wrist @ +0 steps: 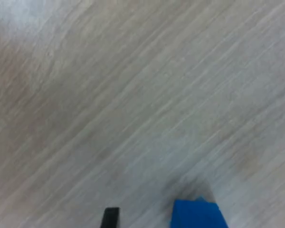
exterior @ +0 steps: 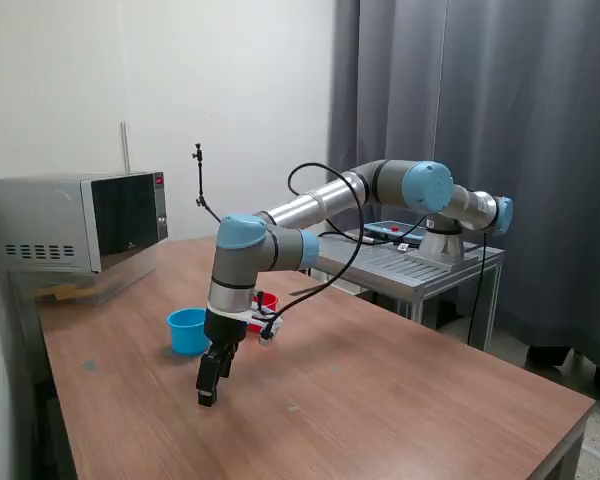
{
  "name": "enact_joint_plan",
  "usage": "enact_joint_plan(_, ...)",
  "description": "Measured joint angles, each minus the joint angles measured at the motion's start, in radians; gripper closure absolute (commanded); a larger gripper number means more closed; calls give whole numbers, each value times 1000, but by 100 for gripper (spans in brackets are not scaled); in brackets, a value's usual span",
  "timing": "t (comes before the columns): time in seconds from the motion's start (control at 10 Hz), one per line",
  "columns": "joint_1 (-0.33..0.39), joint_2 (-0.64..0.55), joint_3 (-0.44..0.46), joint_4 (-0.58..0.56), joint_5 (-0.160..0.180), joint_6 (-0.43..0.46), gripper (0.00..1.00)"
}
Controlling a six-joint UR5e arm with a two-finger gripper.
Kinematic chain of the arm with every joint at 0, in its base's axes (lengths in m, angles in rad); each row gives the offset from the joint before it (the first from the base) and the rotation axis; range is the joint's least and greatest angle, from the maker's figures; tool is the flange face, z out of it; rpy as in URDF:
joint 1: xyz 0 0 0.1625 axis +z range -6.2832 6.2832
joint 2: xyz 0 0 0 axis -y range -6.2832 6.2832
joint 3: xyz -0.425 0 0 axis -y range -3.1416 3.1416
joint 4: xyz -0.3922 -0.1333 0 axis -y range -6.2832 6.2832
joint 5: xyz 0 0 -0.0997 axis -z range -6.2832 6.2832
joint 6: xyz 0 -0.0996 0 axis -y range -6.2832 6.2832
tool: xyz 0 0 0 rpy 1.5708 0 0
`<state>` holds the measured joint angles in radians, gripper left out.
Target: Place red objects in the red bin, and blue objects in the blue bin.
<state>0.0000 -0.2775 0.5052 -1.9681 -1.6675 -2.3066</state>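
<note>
My gripper (exterior: 208, 392) points down and is low over the wooden table, in front of the blue bin (exterior: 188, 330). In the wrist view a dark blue cube (wrist: 197, 213) lies on the table between my gripper's (wrist: 201, 219) two fingertips, which stand wide apart and clear of it. The gripper is open. The red bin (exterior: 268, 301) stands behind my wrist and is mostly hidden by it. No red cubes show in either view, and no second blue cube shows.
A microwave (exterior: 80, 222) stands at the table's back corner on the exterior view's left. A thin black stand (exterior: 199, 180) rises behind it. My arm's base sits on a metal side table (exterior: 420, 262) at the exterior view's right.
</note>
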Motion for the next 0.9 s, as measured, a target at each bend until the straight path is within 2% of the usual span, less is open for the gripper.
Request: enact_joint_plan(0.9, 0, 1, 7, 1, 11, -2, 0)
